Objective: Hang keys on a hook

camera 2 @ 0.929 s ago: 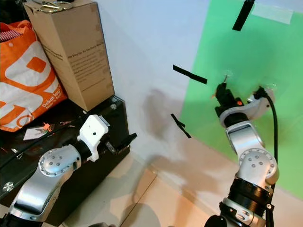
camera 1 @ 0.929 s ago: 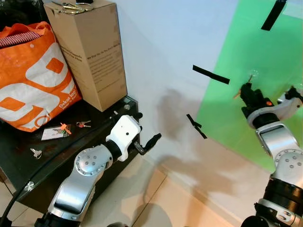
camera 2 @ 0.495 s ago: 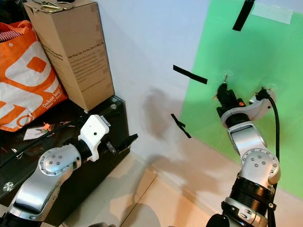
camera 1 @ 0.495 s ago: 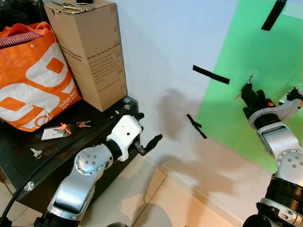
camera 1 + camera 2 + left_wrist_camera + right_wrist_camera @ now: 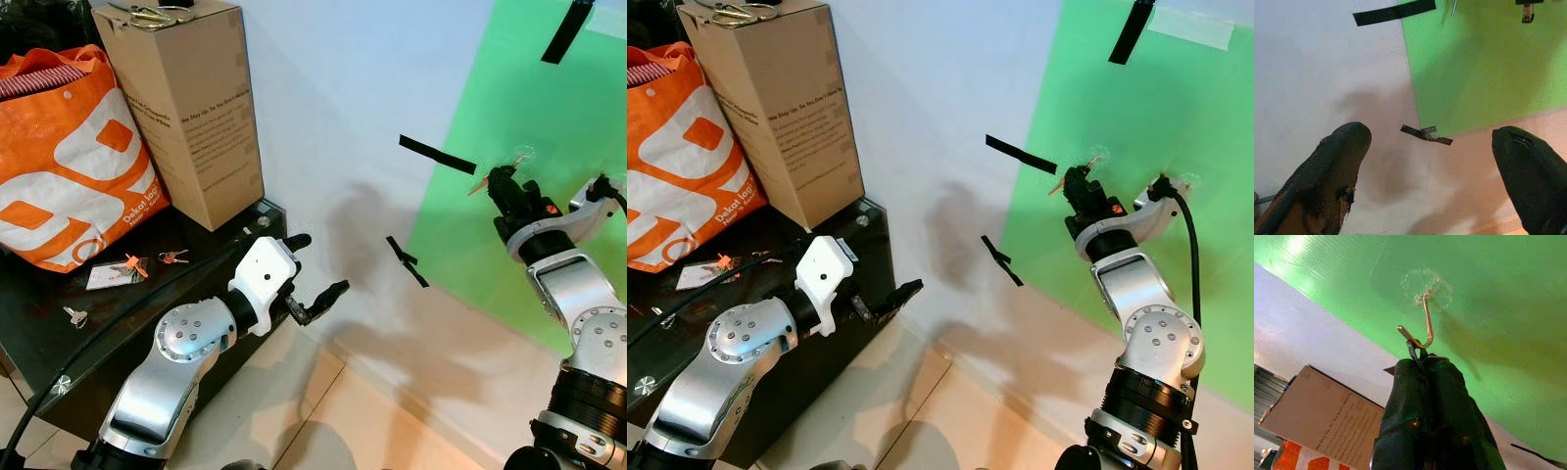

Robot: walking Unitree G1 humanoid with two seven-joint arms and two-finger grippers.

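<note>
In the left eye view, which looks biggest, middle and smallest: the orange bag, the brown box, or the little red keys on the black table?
1. orange bag, though the picture's edge cuts it off
2. cardboard box, close behind in size
3. red keys, by far the smallest

The bag and box look near enough alike that their order is unsure.

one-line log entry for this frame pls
phase: hanging keys | right gripper: shut on keys, at hook on green board | left gripper: open, idle by black table | keys on hook: not yet
</note>
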